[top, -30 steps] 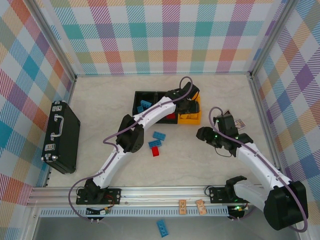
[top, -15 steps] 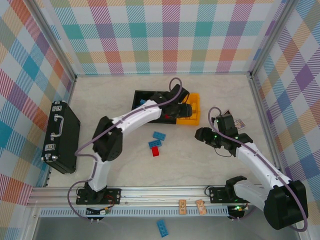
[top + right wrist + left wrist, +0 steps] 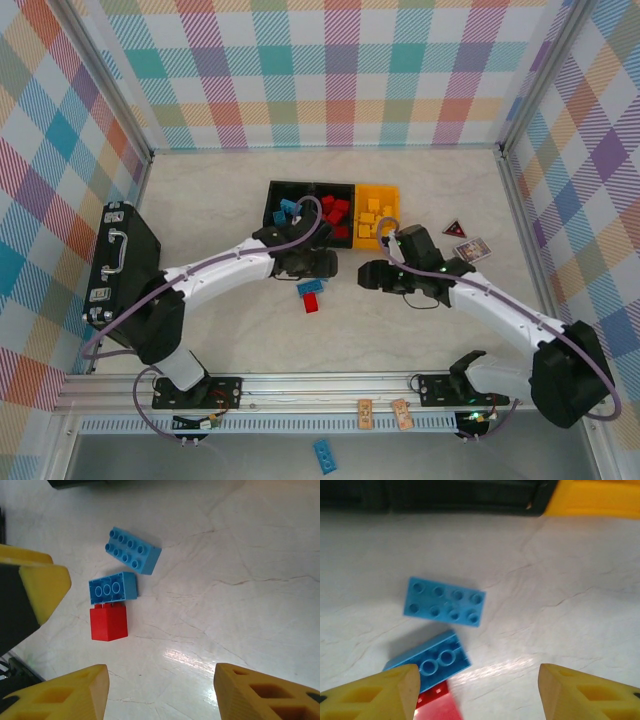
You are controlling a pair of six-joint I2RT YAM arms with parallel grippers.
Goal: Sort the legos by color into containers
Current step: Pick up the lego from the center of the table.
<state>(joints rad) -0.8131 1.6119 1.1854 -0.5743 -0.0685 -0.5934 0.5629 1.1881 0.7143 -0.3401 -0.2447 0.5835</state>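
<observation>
Since a second ago the left arm has pulled back from the bins, and the left gripper (image 3: 318, 264) now hangs over the loose bricks at mid-table (image 3: 220, 190). The right gripper (image 3: 368, 275) has swung left toward the same spot.

In the left wrist view the left fingers (image 3: 380, 692) stand wide apart with nothing between them. The right fingers (image 3: 265, 690) are also spread and empty.

Three bricks lie together on the table:
- A flat blue brick (image 3: 445, 601) lies studs up. From above it is hidden under the left gripper.
- A second blue brick (image 3: 432, 659) lies just beside it, underside up.
- A red brick (image 3: 109, 622) touches the second blue brick. In the left wrist view it is cut off by the bottom edge.

A yellow and black shape at the left edge of the right wrist view is probably the left gripper, though too little shows to be sure.

At the back, the left black bin (image 3: 290, 186) holds blue bricks. The middle black bin (image 3: 338, 187) holds red ones and the yellow bin (image 3: 392, 200) holds yellow ones. The left arm and its cable cover the near edge of the left black bin.
</observation>
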